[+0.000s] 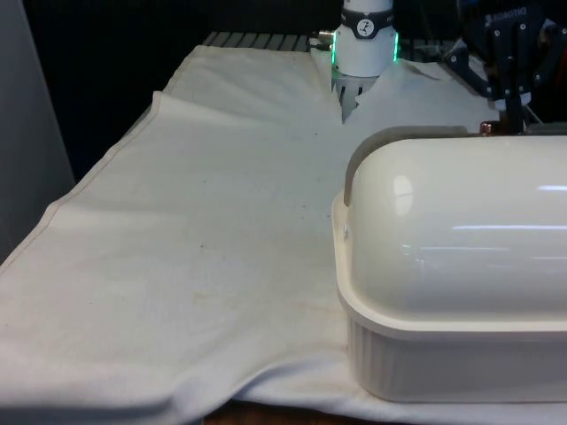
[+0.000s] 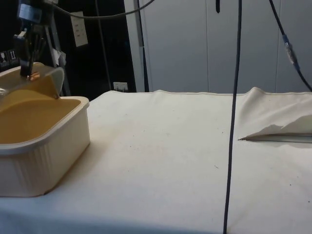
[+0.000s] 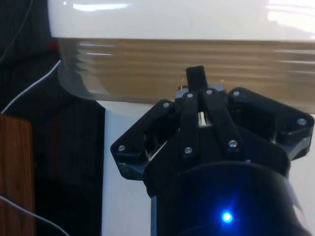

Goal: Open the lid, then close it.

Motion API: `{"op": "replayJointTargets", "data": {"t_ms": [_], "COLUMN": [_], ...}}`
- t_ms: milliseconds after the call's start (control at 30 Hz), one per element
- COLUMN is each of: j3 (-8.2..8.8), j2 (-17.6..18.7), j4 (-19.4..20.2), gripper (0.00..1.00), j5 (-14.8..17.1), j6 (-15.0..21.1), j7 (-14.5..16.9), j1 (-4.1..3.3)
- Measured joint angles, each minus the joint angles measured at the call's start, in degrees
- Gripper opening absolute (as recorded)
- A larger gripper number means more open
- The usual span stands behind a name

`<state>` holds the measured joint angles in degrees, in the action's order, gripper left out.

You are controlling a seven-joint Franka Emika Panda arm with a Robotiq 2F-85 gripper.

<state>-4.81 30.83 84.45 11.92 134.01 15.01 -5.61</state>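
The bread box (image 1: 452, 292), cream with a ribbed base, stood on the white-clothed surface (image 1: 195, 266) at the front view's right, near that view's near edge. Its rounded glossy lid (image 1: 469, 230) faced the front camera, domed over the base. In the side view the box (image 2: 39, 146) sat at the cloth's edge and its inside looked tan, with a lighter curved panel (image 2: 54, 80) rising at its far rim. The black tool (image 1: 509, 84) hung just behind the box's top at its far side, its fingers pressed together in the wrist view (image 3: 199, 93), their tips close to the lid's brownish translucent edge (image 3: 162, 69). Whether they touched it could not be told.
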Motion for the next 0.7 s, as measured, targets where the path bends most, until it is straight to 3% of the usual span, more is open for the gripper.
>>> {"op": "replayJointTargets", "data": {"t_ms": [700], "j3": [-0.63], "j2": [-3.5], "j4": [9.2], "gripper": [0.0], "j5": [0.2], "j6": [-0.6], "j7": [2.6], "j1": [0.0]}}
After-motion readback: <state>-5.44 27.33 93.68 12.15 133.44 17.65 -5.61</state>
